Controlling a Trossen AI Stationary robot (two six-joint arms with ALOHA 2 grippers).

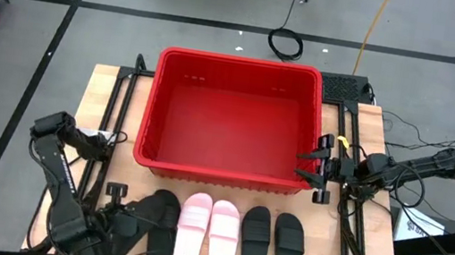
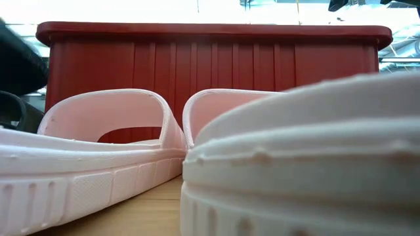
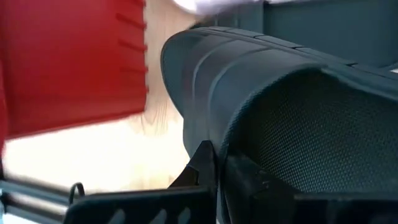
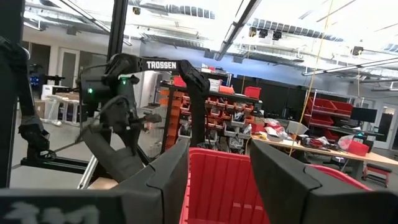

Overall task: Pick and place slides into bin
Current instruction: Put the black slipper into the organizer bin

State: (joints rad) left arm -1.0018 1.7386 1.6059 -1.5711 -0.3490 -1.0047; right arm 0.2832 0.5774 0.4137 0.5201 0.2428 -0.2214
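**Left pincer clamps the first black slide; bin waiting with nothing inside**

Here we go: the left pincer (image 1: 144,222) is raised above the near end of the row, closed tight on the leftmost black slide (image 1: 162,229), gripping it at the strap edge as the wrist view shows it. Right beside that catch lie another black slide and then the two pink slides (image 1: 207,236), and past those two more black slides (image 1: 272,245), all flat on the tabletop (image 1: 101,99). Six slides show from above.

Beyond the left pincer, just across a strip of bare wood, stands the red bin (image 1: 241,68), and its floor looks bare. So by my reckoning nothing is placed yet: this is the first pick, and the lift is under way, the carry and drop still to come.

The right pincer (image 1: 310,164) hangs with its jaws part open at the bin's right wall, holding nothing.
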